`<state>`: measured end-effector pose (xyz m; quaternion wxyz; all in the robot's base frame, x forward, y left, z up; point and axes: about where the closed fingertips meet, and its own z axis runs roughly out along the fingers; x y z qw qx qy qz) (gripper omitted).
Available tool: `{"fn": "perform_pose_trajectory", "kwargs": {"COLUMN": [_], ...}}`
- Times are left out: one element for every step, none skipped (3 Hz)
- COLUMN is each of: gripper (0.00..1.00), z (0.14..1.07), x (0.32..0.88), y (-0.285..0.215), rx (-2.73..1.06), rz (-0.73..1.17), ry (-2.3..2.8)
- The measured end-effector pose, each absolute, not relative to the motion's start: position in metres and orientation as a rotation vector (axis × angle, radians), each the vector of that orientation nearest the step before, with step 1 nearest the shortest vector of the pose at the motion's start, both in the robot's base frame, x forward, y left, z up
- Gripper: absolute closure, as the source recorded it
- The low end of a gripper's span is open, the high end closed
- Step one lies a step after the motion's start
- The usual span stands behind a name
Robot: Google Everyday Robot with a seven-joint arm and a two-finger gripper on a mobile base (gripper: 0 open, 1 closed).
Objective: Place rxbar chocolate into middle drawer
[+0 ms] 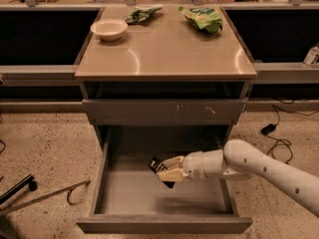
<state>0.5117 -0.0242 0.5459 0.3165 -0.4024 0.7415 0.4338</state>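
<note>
Camera view shows the gripper (167,173) reaching in from the right, hanging over the middle of the open middle drawer (164,224), with its jaws clamped on the rxbar chocolate (156,163). The dark bar shows only at its ends, poking out above and below the pale jaws. It sits clear of the drawer floor, which I judge suits a short drop onto the smooth grey bottom, since the walls are well apart on both sides. The arm comes in under the shut scratched drawer front (164,111), so height must be kept low. Above, the tan tabletop (164,54) carries a white bowl (109,29) at the back left and two green snack bags (143,14) (202,19) along the back edge. Around the cabinet lie a speckled floor (45,148) and a black cable (279,133) to the right.
</note>
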Motion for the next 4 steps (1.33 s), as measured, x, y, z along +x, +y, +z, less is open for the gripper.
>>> {"fn": "perform_pose_trajectory", "kwargs": {"gripper": [1.00,1.00,1.00,1.00], "z": [0.541,0.541,0.527,0.500], "x": [0.530,0.530,0.537,0.570], "y": [-0.028,-0.028,-0.030,-0.038], "rx": [-1.004,-1.004,-0.984,-0.893], "rz": [1.074,1.074,1.059,0.979], "ry": [1.965,1.965,1.978,2.026]}}
